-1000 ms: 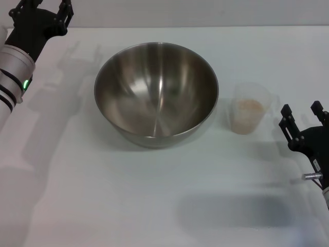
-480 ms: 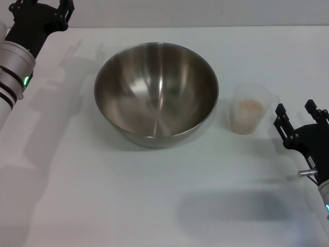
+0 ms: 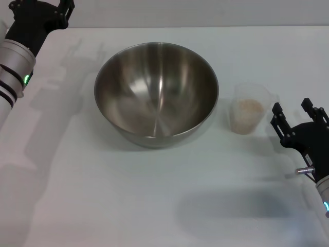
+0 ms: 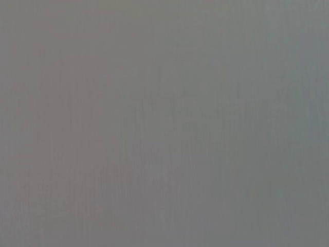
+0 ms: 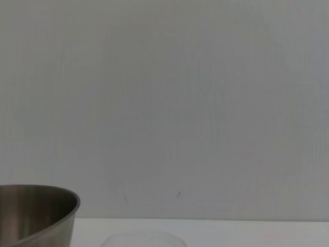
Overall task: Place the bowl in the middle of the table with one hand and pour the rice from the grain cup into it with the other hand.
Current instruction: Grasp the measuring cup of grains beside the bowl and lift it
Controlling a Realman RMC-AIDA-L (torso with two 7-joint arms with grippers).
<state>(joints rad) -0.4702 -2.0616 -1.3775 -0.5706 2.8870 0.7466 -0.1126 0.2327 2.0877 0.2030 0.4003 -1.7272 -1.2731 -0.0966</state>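
Bare test bench: plain white table (image 3: 154,206) against blank grey wall (image 5: 164,103).

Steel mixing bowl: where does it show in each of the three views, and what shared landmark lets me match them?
Head view: the steel mixing bowl sits centre, on the white table.
Left wrist view: not in it; only a blank grey field.
Right wrist view: only its rim and wall, at the lower left corner.
Shared landmark: the clear grain cup beside the bowl; its rim shows faintly.

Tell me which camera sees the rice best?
The head view. It looks down into the clear grain cup, so the pale rice shows inside. The right wrist view catches only the cup's rim beside the bowl, no rice. The left wrist view shows nothing but grey.
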